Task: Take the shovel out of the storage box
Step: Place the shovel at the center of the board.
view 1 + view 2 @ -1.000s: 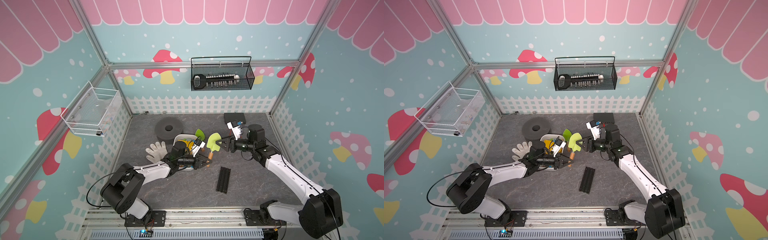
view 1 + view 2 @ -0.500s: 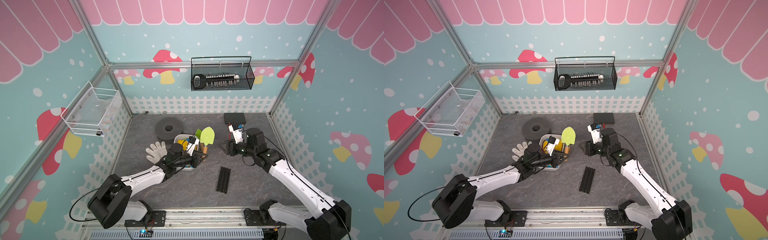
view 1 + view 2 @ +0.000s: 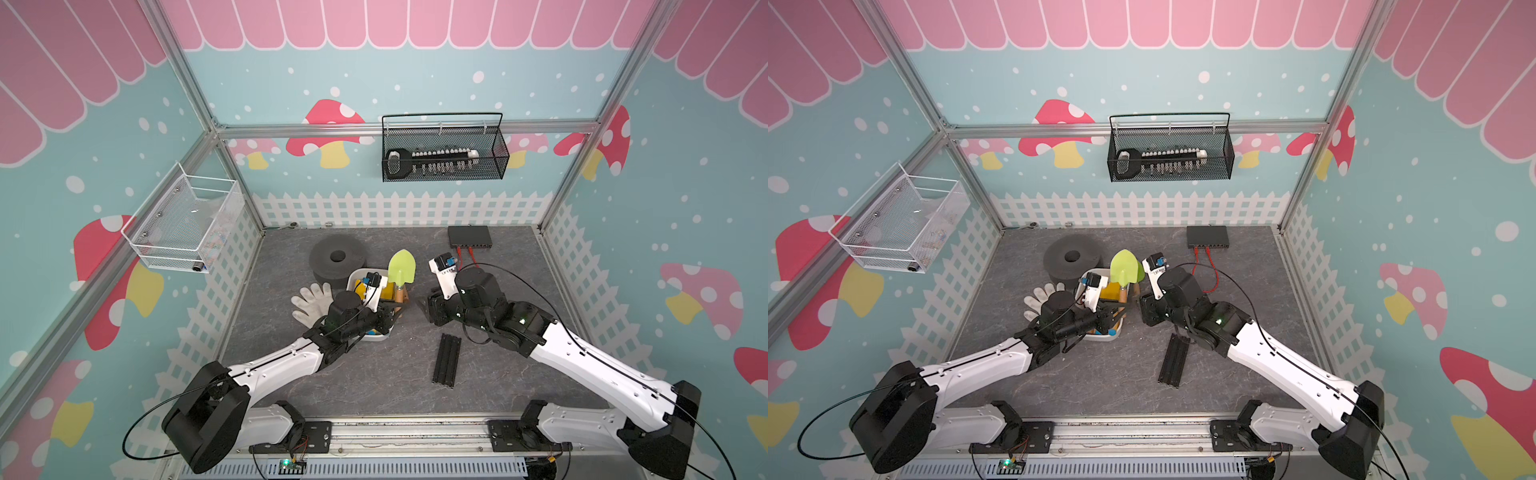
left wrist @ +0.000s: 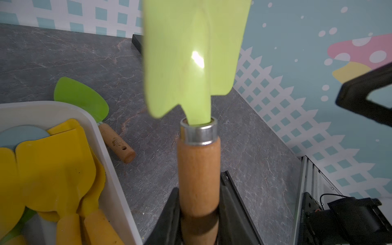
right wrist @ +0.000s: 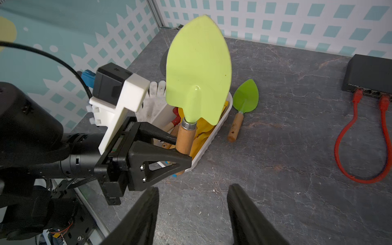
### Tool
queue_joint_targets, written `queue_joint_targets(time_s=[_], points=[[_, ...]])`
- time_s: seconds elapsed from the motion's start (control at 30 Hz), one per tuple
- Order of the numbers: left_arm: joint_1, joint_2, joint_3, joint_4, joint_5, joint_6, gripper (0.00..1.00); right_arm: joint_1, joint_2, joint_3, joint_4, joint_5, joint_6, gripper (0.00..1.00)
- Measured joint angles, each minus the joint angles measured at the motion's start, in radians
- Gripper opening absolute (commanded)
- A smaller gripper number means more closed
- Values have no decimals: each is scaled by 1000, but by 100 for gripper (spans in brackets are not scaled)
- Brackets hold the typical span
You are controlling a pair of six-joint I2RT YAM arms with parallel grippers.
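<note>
The left arm (image 3: pixel 274 370) stretches from the front edge of the bench (image 3: pixel 374 382) toward its middle. The left gripper (image 5: pixel 182 148) is held level, its jaws clamped on the handle of the upright shovel (image 5: pixel 199 70). The right arm (image 3: pixel 582 365) reaches in from the front right corner. The right gripper (image 5: pixel 194 188) faces the left one, jaws apart and empty.

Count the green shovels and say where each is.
2. The light green shovel stands upright in the left end effector, near the storage box; the darker green shovel lies on the table beside it. More may be buried inside.
</note>
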Motion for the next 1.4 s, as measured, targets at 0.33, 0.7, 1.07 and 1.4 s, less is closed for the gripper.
queue_joint_targets(time_s=[0.33, 0.7, 1.07, 1.4], points=[[0, -5, -3, -3, -3, 1, 0, 33, 160, 84, 6, 54, 35, 54], [0, -17, -10, -2, 9, 1, 0, 33, 275, 137, 38, 75, 58, 46], [0, -16, -12, 3, 26, 0, 1, 33, 351, 153, 76, 89, 82, 32], [0, -16, -18, 13, 13, -5, 30, 34, 357, 153, 93, 87, 105, 16]])
